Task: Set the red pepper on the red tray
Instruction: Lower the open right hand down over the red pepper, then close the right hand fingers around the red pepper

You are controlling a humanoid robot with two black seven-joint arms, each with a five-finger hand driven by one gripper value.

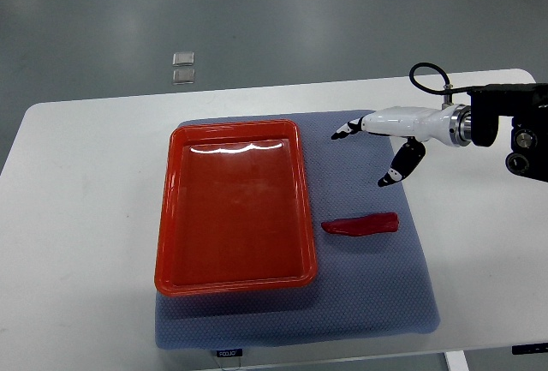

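- A white worktop (94, 217) is seen from steeply above, with grey floor beyond its far edge.
- A blue-grey textured mat (368, 294) covers the middle of the worktop.
- A red tray (167, 242), rectangular with a raised rim, lies on the left part of the mat, its long side running away from the camera; nothing lies in it.
- The red pepper (361, 224) lies flat on the mat, just right of the tray's right rim and apart from it, level with the tray's nearer half.
- The pepper's long axis runs roughly left to right, tilted slightly; its narrower end points toward the tray and its wider end points right.
- Bare mat lies between the pepper and the tray, apart from the tray's own raised rim.
- The right robot hand (377, 144), white with dark fingertips, reaches in from the right edge and is farther back than the pepper, not touching it.
- Its fingers (402, 165) are spread apart and hold nothing.
- Two small clear square objects (183, 67) lie on the floor behind the worktop.
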